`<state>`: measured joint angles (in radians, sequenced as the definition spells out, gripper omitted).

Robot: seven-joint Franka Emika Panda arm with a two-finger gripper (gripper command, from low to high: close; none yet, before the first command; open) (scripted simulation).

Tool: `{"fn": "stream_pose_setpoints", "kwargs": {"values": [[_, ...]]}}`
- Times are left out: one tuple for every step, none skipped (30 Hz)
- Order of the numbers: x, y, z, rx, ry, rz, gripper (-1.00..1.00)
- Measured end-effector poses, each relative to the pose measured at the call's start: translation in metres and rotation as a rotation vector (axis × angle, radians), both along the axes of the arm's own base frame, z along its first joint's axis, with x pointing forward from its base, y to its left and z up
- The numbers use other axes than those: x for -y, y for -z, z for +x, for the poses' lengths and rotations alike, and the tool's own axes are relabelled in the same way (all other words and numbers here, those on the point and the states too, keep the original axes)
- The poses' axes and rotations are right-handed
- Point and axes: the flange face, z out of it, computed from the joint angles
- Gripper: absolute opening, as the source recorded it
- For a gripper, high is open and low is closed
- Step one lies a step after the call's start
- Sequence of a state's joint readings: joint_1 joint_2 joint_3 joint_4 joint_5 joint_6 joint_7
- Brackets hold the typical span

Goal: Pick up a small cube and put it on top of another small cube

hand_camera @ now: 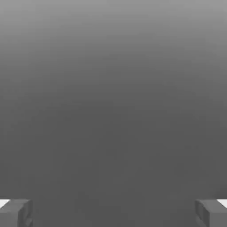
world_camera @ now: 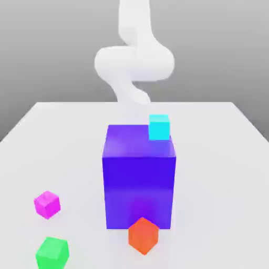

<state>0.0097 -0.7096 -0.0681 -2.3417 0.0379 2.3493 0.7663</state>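
Note:
The small magenta-pink cube (world_camera: pixel 47 204) sits on the white table (world_camera: pixel 220 157) toward the exterior view's left, to the left of and apart from the tall blue-purple block (world_camera: pixel 139 178). A small cyan cube (world_camera: pixel 159 127) shows at the block's far top corner toward the exterior view's right; I cannot tell whether it rests on the block or stands behind it. The white arm (world_camera: pixel 134 63) curls down behind the block, far from the pink cube. In the hand view my gripper (hand_camera: pixel 113 213) is open, its two grey fingertips (hand_camera: pixel 15 213) wide apart, with nothing between them and plain grey beyond.
A small orange cube (world_camera: pixel 143 235) stands close against the block's near face. A small green cube (world_camera: pixel 52 252) lies near the front edge at the exterior view's left, just in front of the pink one. The tall block stands between the arm and these cubes.

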Motion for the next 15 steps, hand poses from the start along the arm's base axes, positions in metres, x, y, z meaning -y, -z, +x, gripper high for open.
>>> {"fn": "stream_pose_setpoints", "kwargs": {"values": [[0.013, 0.023, 0.013, -0.036, 0.010, 0.025, 0.00], [0.025, 0.046, 0.024, -0.070, 0.021, 0.048, 0.00], [0.036, 0.069, 0.034, -0.103, 0.034, 0.069, 0.00], [0.047, 0.092, 0.042, -0.136, 0.048, 0.089, 0.00], [0.057, 0.115, 0.048, -0.168, 0.063, 0.107, 0.00], [0.067, 0.138, 0.053, -0.200, 0.079, 0.124, 0.00], [0.077, 0.162, 0.056, -0.232, 0.096, 0.139, 0.00], [0.087, 0.185, 0.058, -0.263, 0.115, 0.153, 0.00], [0.096, 0.208, 0.059, -0.295, 0.135, 0.166, 0.00], [0.105, 0.231, 0.058, -0.326, 0.156, 0.177, 0.00], [0.114, 0.254, 0.056, -0.357, 0.179, 0.186, 0.00], [0.123, 0.276, 0.052, -0.387, 0.202, 0.194, 0.00], [0.131, 0.298, 0.047, -0.418, 0.226, 0.200, 0.00], [0.140, 0.319, 0.041, -0.448, 0.252, 0.204, 0.00], [0.148, 0.339, 0.034, -0.478, 0.278, 0.207, 0.00]]}}
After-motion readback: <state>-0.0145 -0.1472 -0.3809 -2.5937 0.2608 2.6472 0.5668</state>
